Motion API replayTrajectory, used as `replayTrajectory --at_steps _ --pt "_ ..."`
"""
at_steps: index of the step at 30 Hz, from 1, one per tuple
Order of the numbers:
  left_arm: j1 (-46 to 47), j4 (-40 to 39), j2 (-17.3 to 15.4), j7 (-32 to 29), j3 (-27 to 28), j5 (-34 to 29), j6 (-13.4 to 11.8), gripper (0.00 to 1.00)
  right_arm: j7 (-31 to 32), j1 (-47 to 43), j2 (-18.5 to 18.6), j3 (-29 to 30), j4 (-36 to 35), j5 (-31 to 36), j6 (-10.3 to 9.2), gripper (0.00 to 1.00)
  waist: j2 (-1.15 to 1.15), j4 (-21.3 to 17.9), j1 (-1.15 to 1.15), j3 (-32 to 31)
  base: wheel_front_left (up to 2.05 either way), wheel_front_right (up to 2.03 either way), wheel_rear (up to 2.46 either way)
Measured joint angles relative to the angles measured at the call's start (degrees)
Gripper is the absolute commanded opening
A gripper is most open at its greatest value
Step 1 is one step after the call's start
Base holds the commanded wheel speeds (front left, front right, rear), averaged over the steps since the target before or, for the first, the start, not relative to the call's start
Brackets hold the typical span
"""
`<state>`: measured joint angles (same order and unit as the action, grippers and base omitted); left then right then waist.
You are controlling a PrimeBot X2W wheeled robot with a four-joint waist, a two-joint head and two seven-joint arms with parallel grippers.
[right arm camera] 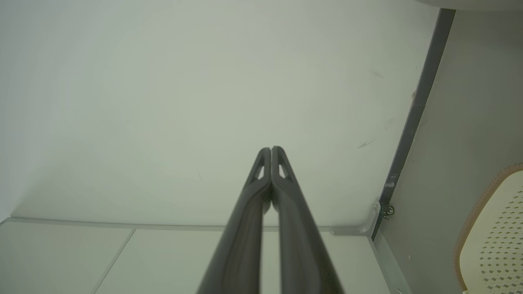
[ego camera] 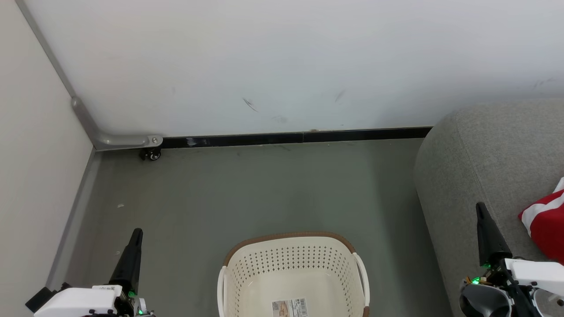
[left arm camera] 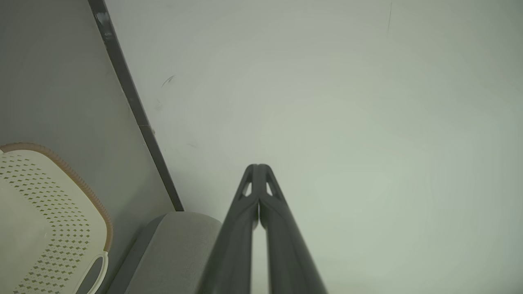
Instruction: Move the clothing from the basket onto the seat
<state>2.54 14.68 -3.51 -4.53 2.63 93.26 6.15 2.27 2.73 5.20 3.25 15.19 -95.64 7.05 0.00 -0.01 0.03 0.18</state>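
Note:
The cream basket (ego camera: 293, 264) with a brown rim stands on the floor at the bottom centre, with nothing inside but a barcode sticker on its bottom. The grey seat (ego camera: 480, 167) fills the right side, and red-and-white clothing (ego camera: 546, 224) lies on it at the right edge. My left gripper (ego camera: 137, 232) is shut, to the left of the basket, holding nothing. My right gripper (ego camera: 480, 207) is shut over the seat, left of the clothing and apart from it. In the left wrist view the basket (left arm camera: 45, 216) and the seat (left arm camera: 175, 245) lie beside the shut gripper (left arm camera: 258, 166). The right wrist view has the shut gripper (right arm camera: 271, 149) and the basket (right arm camera: 494, 228).
A white wall (ego camera: 282, 66) with a black baseboard (ego camera: 291, 138) closes the far side. A partition panel (ego camera: 35, 145) on a caster wheel (ego camera: 152, 155) stands at the left. Grey floor (ego camera: 246, 193) lies between wall, basket and seat.

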Motion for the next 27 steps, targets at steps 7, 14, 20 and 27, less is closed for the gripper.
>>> replayTrajectory --at_steps 7,14,20,27 --pt "0.03 0.15 0.00 -0.01 0.01 0.00 0.37 0.00 0.00 0.01 0.00 0.03 0.00 0.00 0.00 0.00 0.00 0.00 0.00 0.00 0.00 0.00 0.00" --pt "0.05 0.38 0.00 -0.01 0.02 0.00 0.41 0.00 0.00 0.02 -0.01 0.07 0.00 0.01 0.00 0.00 0.00 0.00 0.00 -0.01 0.00 0.00 0.00" --pt "0.07 0.60 0.01 -0.01 0.05 0.00 0.42 0.00 0.00 0.02 -0.01 0.10 0.00 0.01 0.00 0.00 0.00 0.00 -0.01 -0.01 0.00 0.00 0.00" --pt "0.12 0.74 0.02 -0.01 0.08 0.00 0.42 0.00 0.01 0.03 -0.01 0.15 0.00 0.01 0.00 0.00 0.00 0.00 -0.01 -0.01 0.00 0.00 0.00"
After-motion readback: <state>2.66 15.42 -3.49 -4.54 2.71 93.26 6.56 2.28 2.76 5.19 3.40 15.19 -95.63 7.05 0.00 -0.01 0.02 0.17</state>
